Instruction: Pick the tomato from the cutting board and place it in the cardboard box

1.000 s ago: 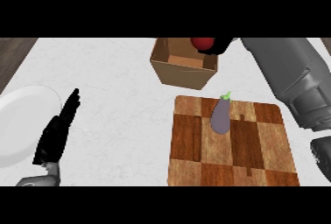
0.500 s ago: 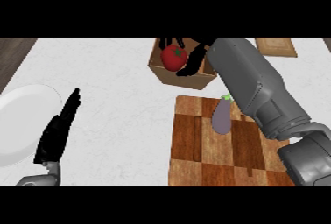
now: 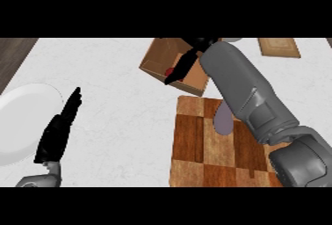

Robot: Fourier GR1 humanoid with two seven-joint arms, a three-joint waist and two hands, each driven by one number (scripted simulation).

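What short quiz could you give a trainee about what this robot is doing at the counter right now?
1. True or false: the tomato lies inside the cardboard box.
2. Which thing lies on the cutting board? A) an eggplant B) a white plate C) a cup
3. Fill in: the left hand rests with straight fingers beside the white ____.

Key: 1. True; the right hand is over the box with fingers extended. 2. A, the eggplant. 3. plate.
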